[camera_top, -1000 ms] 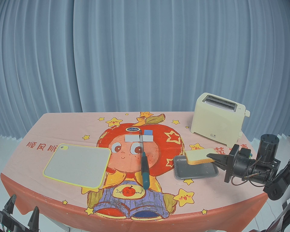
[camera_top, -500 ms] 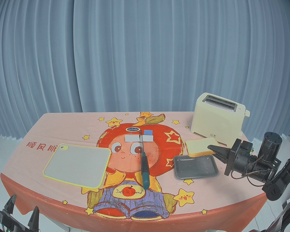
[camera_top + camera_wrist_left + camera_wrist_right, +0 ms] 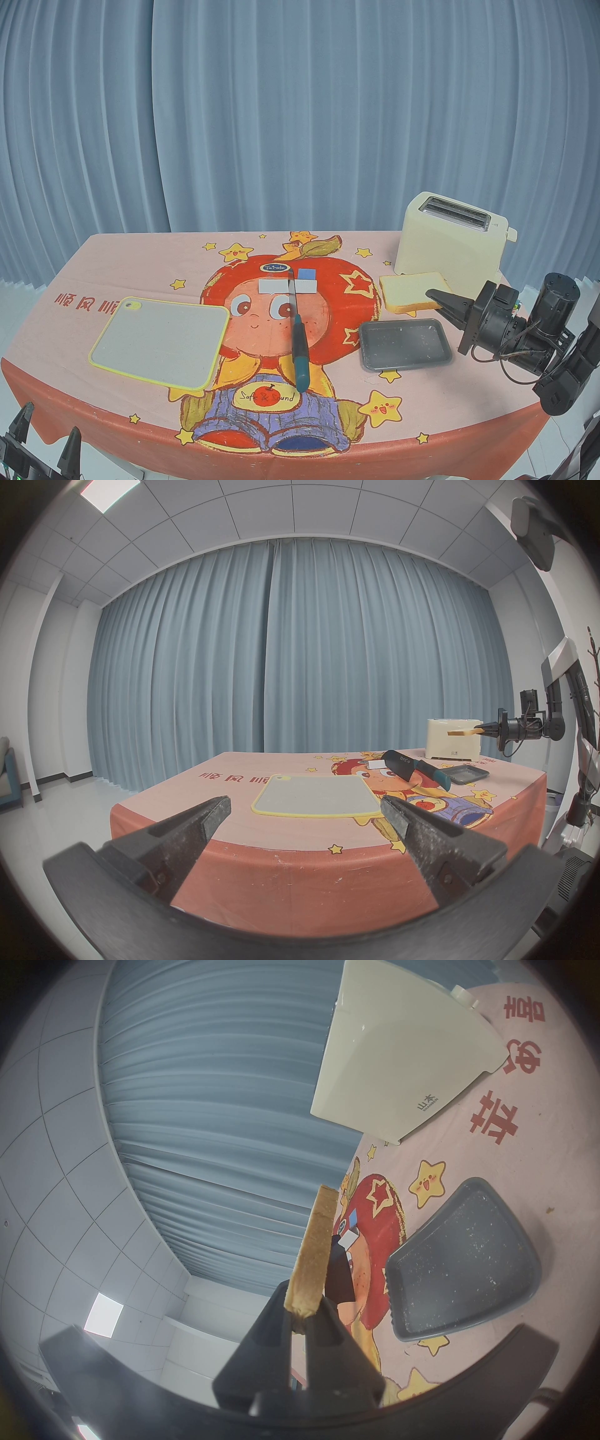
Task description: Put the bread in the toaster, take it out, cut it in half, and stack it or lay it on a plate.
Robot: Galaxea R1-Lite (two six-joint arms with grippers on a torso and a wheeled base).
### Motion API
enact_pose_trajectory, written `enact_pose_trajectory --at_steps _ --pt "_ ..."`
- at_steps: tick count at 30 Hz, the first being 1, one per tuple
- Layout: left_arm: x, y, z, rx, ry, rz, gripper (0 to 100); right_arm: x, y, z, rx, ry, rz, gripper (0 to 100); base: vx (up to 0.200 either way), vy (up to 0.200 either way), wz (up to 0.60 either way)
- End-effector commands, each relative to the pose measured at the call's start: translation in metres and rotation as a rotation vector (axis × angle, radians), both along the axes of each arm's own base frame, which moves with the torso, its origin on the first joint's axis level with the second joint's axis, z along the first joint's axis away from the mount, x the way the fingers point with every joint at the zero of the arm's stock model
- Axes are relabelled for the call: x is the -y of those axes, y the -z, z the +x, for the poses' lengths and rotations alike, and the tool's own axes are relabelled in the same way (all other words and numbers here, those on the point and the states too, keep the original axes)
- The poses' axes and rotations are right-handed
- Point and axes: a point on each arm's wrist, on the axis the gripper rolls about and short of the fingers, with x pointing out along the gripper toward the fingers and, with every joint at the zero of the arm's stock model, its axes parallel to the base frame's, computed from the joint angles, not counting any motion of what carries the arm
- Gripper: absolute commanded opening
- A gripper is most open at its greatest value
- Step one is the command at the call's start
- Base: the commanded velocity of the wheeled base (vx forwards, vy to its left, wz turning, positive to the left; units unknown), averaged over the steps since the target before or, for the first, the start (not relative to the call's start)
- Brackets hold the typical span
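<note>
R gripper [image 3: 432,294] pinches the bread [image 3: 407,292] by one edge. Its fingers are closed tight on the crust, and the slice sticks straight out past the tips, away from the wrist. The slice is held flat in the air, just in front of the toaster [image 3: 453,245] and above the far rim of the tray [image 3: 405,344], touching neither.

Bread: square slice w/ pale soft crumb and tan crust (looks thick seen edge-on from the wrist cam). Toaster: cream, smooth, boxy w/ rounded corners, slot on top. Tray: dark grey, shallow, rectangular w/ rounded corners, speckled surface.

Knife [image 3: 300,350] w/ teal handle lies mid-table. Cutting board [image 3: 161,340] is grey w/ a yellow rim, to the robot's left. Both lie on the printed tablecloth [image 3: 125,262].

L gripper [image 3: 305,805] hangs low off the near table edge, fingers spread wide, holding nothing.
</note>
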Motion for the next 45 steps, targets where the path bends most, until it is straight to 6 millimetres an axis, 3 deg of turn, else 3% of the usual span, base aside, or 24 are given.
enact_pose_trajectory --at_steps 1,5,17,25,36,45 --pt "0.0 0.005 0.001 -0.017 0.0 0.0 100 -0.001 0.009 0.002 -0.027 -0.002 -0.011 0 0.0 0.0 0.0" --pt "0.0 0.005 0.001 -0.017 0.0 0.0 100 -0.003 0.017 0.002 -0.057 -0.01 -0.027 0 0.0 0.0 0.0" --pt "0.0 0.005 0.001 -0.017 0.0 0.0 100 -0.003 0.006 -0.001 -0.013 -0.013 -0.011 0 0.0 0.0 0.0" --pt "0.0 0.005 0.001 -0.017 0.0 0.0 100 0.001 -0.017 -0.01 0.093 -0.009 -0.008 0 0.0 0.0 0.0" --pt "0.0 0.005 0.001 -0.017 0.0 0.0 100 0.005 -0.019 -0.018 0.237 -0.006 -0.177 0 0.0 0.0 0.0" --pt "0.0 0.005 0.001 -0.017 0.0 0.0 100 0.01 -0.008 -0.03 0.382 -0.027 -0.44 0 0.0 0.0 0.0"
